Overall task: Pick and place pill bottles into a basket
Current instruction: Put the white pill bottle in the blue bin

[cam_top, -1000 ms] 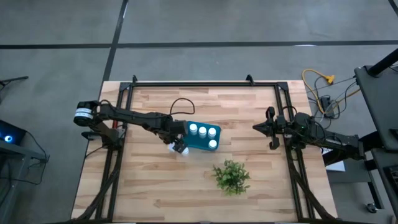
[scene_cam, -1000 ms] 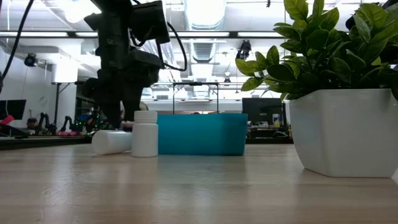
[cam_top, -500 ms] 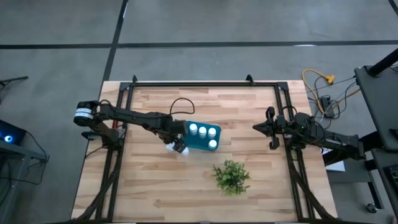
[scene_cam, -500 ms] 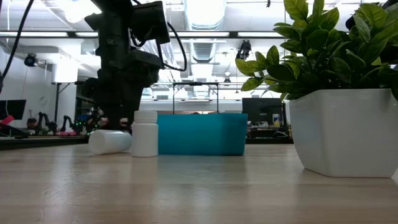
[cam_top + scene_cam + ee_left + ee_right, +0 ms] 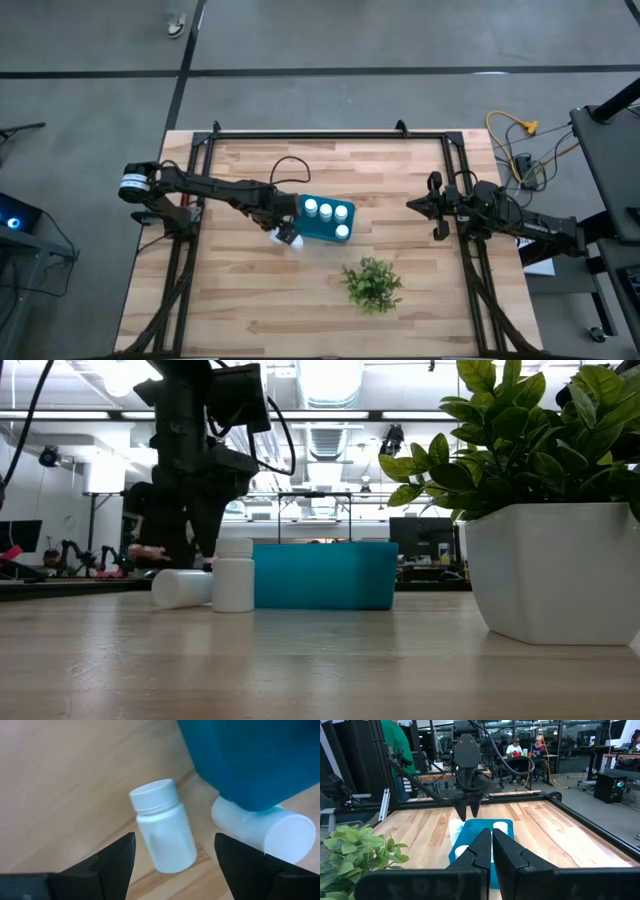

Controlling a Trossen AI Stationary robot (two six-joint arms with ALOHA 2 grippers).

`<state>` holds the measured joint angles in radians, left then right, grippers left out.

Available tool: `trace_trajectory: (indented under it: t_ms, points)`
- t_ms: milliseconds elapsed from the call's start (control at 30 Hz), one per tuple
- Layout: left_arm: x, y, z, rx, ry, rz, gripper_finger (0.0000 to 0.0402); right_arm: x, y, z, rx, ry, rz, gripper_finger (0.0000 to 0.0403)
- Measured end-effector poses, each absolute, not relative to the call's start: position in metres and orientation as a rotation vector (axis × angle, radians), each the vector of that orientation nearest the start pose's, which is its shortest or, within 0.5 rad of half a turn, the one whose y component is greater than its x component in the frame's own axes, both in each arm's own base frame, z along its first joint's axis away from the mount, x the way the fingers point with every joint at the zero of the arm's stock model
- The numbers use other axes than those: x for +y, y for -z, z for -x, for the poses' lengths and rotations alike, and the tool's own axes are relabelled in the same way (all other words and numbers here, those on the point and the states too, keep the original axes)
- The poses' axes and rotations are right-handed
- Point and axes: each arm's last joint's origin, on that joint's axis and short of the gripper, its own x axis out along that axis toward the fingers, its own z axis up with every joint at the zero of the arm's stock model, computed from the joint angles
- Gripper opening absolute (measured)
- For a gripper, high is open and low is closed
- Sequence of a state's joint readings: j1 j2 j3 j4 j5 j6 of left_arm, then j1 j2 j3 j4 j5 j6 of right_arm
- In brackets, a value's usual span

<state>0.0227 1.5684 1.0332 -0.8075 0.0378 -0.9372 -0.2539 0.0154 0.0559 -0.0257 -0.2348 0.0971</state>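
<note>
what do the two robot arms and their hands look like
Both arms are slim, dark and jointed. The left arm has a white-banded base joint and a black cable looping over it. The left hand and right hand each end in two flat, tapered matte black fingers.

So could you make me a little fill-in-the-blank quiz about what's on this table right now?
1. The white caps showing inside the basket number ____.
2. Outside the basket, one bottle stands upright and the other bottle lies on its ____.
3. The left gripper hangs over those two with its fingers ____.
4. The right gripper waits at the table's edge, fingers ____.

Missing words: four; side; open; shut
</note>
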Motion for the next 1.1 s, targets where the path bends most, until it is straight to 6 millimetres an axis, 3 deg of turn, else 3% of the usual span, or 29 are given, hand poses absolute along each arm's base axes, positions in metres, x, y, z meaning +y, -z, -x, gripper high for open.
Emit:
trace_trajectory:
  t_ms: [467,1100]
  points:
    - [0.001,-0.185,-0.285,1.298,-0.658,0.809,0.0254,-0.017,-0.179,-0.093,-0.015,0.018,-0.093,0.0009]
    - [-0.020,-0.184,-0.285,1.261,-0.728,0.824,0.0253,-0.017,-0.179,-0.093,-0.015,0.018,-0.093,0.0009]
